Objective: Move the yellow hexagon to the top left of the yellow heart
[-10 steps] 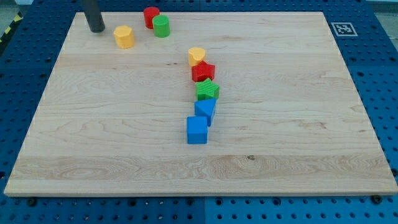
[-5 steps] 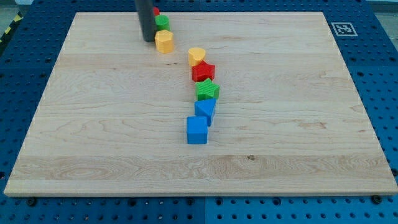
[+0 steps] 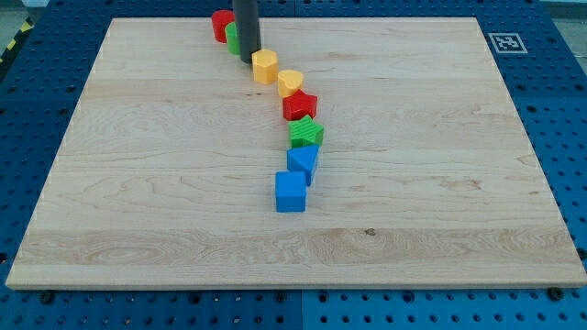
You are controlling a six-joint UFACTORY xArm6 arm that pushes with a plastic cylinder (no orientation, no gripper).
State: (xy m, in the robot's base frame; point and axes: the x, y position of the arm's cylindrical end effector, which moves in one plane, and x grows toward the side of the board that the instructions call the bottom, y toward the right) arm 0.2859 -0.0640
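Wooden surface [image 3: 138, 183]: broad bare lanes at the view's left and right. A central chain obstructs passage: yellow hexagon block [image 3: 265, 66], yellow heart block [image 3: 291, 82], red star block [image 3: 299, 105], green star block [image 3: 306, 134], two blue blocks [image 3: 303, 163] [image 3: 290, 192]. Red cylinder [image 3: 221, 24] and green cylinder [image 3: 232, 37] crowd the top edge beside my tip [image 3: 248, 58].

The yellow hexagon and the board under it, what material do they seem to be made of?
The yellow hexagon looks like moulded or printed plastic: an even, saturated colour and a smooth matte face, though painted wood cannot be excluded. The board looks like light, unpainted wood with a dull finish: long grain lines and joined planks show along its surface. My tip stands just at the hexagon's upper left.
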